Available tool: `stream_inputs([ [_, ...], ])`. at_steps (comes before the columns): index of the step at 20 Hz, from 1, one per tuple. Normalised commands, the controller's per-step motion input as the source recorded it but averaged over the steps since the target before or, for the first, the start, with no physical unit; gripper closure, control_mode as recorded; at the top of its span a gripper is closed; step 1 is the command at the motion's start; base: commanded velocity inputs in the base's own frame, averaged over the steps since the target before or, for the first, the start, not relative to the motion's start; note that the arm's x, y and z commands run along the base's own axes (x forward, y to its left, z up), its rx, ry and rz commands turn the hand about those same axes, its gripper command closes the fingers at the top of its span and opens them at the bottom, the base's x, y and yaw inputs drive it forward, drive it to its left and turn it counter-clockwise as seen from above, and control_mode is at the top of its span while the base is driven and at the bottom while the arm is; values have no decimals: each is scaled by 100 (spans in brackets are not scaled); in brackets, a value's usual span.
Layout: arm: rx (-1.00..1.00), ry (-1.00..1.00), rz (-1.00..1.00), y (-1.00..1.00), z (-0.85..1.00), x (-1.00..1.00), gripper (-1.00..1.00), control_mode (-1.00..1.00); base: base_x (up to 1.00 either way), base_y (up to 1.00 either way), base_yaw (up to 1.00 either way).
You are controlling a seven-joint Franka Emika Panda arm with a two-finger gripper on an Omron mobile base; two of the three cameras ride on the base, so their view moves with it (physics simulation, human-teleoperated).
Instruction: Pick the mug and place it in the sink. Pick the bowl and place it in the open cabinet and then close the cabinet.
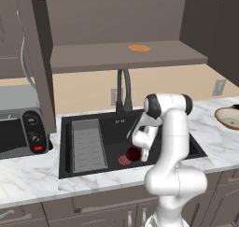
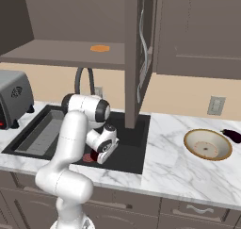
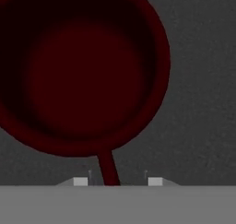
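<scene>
**A:** Where does your mug sit right now?

**B:** Low in the sink, just beside the red drain, directly under your gripper. In the hand view the mug opens straight toward the camera, and its thin handle runs down between the two fingertips.

**A:** And the jaws?

**B:** They stand a little apart. The handle lies in the gap, but you cannot tell from these pictures whether either tip touches it. I judge the mug to be let go or nearly so, though whether it rests on the sink floor is not clear.

**A:** So what does your next move turn on?

**B:** The bowl. It lies on the bench well to the right of the sink, far from your jaws, so you must lift straight up clear of the mug first, then swing right. The cabinet hangs open above the sink, its door standing edge-on between you and the bowl, so watch that on the way across. A small orange patch lies on the shelf.
</scene>
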Motion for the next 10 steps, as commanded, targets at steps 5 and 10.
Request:
stream_inputs([
  [5, 0, 0, 0, 0, 20, 0, -100, -100, 0, 0, 0],
  [10, 0, 0, 0, 1, 46, -8, -100, -100, 0, 0, 0],
])
